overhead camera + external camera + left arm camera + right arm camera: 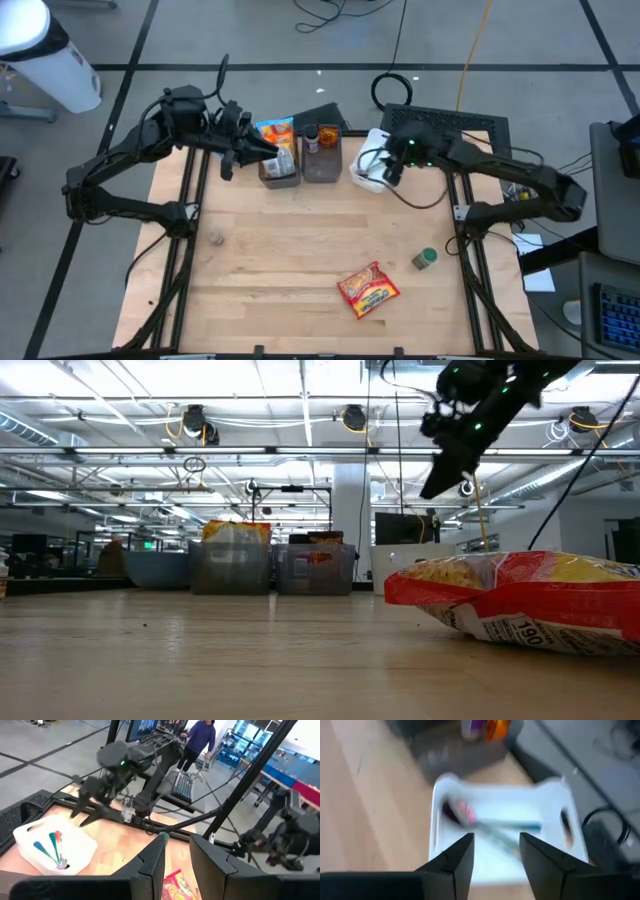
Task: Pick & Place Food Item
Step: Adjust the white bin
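The food item, a red and yellow noodle packet (pixel 368 290), lies flat on the wooden table toward its near edge, and fills the low view's right side (pixel 520 600). No gripper touches it. My left gripper (pixel 268 150) hovers open above the clear bins at the far left, with nothing between its fingers (pixel 179 840). My right gripper (pixel 388 172) hangs open and tilted down above a white tray (pixel 495 810) at the far right, also with nothing in it (pixel 495 840). In the low view it shows high above the table (pixel 432 488).
Two clear bins stand at the far edge: one (pixel 278 160) holds a yellow snack bag, the other (pixel 322 158) holds a bottle and a small orange packet. The white tray (pixel 368 172) holds coloured utensils. A green-capped jar (pixel 425 259) and a small round object (pixel 215 237) lie on the table. A person (pixel 197 740) stands beyond it.
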### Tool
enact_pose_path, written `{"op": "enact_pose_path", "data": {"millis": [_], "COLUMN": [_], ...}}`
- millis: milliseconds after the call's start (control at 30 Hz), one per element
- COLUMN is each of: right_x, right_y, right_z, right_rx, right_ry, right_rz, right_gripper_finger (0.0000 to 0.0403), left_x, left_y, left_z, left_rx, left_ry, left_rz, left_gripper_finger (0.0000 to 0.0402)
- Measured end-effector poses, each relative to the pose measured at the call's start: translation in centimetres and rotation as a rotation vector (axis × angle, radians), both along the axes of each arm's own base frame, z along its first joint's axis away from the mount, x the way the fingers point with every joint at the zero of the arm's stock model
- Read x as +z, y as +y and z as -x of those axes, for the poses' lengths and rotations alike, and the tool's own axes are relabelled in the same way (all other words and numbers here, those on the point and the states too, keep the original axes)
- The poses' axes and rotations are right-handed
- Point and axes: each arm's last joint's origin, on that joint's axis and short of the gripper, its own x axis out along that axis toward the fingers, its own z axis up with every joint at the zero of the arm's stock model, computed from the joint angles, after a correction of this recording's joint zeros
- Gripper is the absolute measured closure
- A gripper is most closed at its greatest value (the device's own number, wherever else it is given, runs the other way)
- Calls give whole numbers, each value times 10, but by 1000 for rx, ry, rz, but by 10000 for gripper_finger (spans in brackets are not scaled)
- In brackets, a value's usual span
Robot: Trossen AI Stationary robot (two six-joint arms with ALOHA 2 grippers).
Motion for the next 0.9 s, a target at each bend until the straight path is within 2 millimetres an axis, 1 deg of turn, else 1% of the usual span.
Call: {"op": "enact_pose_path", "data": {"millis": [67,133,233,333,500,633,700,900], "right_x": [6,6,-1,-11,-25,-44,-53,-76], "right_y": [8,13,19,19,8,-7,-14,-33], "right_z": [10,19,29,36,31,24,21,13], "right_rx": [-28,-45,-80,-108,-119,-153,-169,-167], "right_ry": [8,41,137,269,351,416,435,478], "right_rz": [-23,-64,-149,-196,-228,-275,-293,-306], "right_gripper_finger": [248,260,290,322,365,397,399,383], "left_x": [0,0,0,0,0,-1,-1,-1], "left_y": [0,0,0,0,0,-1,-1,-2], "left_z": [0,0,0,0,0,0,0,0], "left_rx": [-3,-5,-6,-7,-7,-22,-39,-57], "left_ry": [-2,-5,-8,-9,-6,4,4,6], "left_rz": [-18,-35,-50,-57,-54,-31,-22,-1], "left_gripper_finger": [304,304,304,304,304,304,304,304]}}
